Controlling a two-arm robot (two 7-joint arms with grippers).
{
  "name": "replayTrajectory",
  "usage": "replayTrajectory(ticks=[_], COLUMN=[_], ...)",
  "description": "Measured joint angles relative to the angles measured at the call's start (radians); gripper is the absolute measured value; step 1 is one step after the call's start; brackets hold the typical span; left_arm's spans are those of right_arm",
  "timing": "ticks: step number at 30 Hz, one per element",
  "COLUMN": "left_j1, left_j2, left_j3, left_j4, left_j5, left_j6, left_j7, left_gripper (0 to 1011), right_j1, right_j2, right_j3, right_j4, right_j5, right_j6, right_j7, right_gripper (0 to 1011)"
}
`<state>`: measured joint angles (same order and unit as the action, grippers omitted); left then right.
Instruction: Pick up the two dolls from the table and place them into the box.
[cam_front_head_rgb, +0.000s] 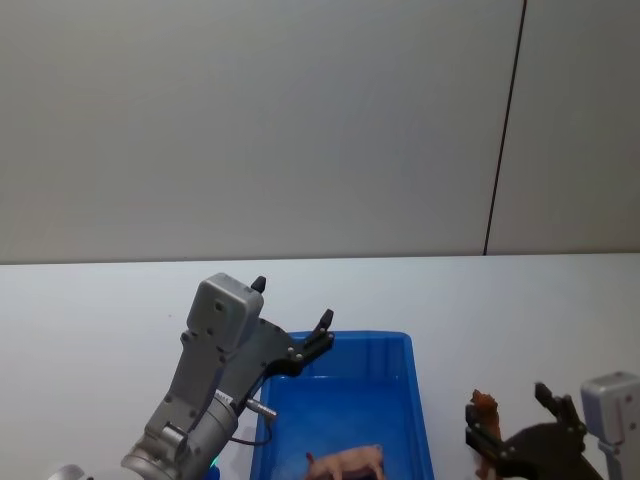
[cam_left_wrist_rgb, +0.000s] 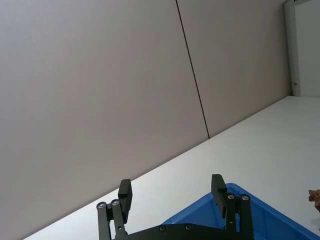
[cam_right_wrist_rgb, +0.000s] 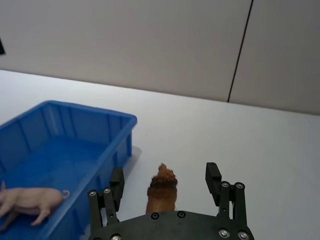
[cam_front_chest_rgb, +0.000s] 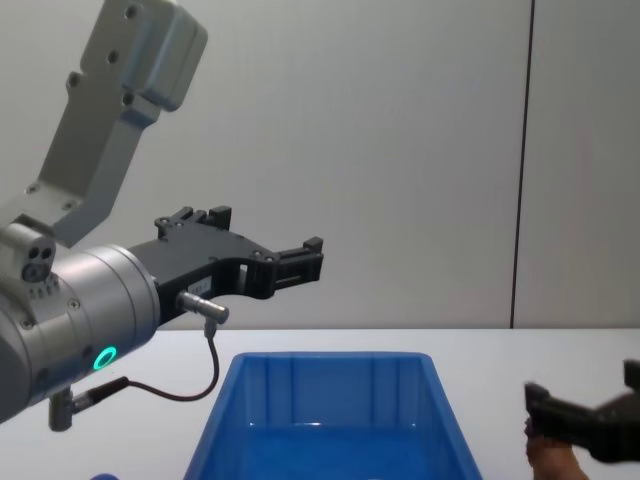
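Beside the right wall of the bright blue plastic bin (cam_front_head_rgb: 418, 400), the small brown animal figurine (cam_right_wrist_rgb: 161, 195) is standing on the white tabletop (cam_front_head_rgb: 100, 300) between the spread fingers of the right gripper (cam_right_wrist_rgb: 165, 176), not yet gripped, while a pink pig figurine (cam_front_head_rgb: 345, 463) is lying inside and the open, empty left gripper (cam_front_head_rgb: 292, 302) is hovering above its far left corner.

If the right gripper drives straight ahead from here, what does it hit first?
The brown animal figurine, standing on the table just ahead, in line between the right gripper's open jaws, though exact depth is unclear.
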<state>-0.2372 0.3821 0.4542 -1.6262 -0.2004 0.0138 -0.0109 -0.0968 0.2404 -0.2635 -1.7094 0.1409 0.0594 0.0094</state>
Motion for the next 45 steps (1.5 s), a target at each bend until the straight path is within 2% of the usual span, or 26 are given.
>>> replayTrajectory(ticks=[8,23,26,34,45], left_j1=[0.000,0.000,0.000,0.000,0.000], left_j2=[0.000,0.000,0.000,0.000,0.000], left_j3=[0.000,0.000,0.000,0.000,0.000], left_j4=[0.000,0.000,0.000,0.000,0.000], left_j5=[0.000,0.000,0.000,0.000,0.000], left_j6=[0.000,0.000,0.000,0.000,0.000], left_j7=[0.000,0.000,0.000,0.000,0.000], left_gripper=[1001,1001,1001,1002,1001], right_j1=[-0.006,0.017,0.021,0.026,0.016], right_j2=[-0.009,-0.043,-0.048,-0.058,-0.060], right_j3=[0.000,-0.014,-0.015,-0.016,-0.013], right_j4=[0.047,0.139,0.152,0.174,0.169], right_j5=[0.007,0.002,0.002,0.010,0.015], right_j6=[0.004,-0.013,-0.013,-0.007,-0.005], right_j7=[-0.019,-0.005,-0.004,-0.006,-0.019], right_gripper=[1001,1001,976,788,417])
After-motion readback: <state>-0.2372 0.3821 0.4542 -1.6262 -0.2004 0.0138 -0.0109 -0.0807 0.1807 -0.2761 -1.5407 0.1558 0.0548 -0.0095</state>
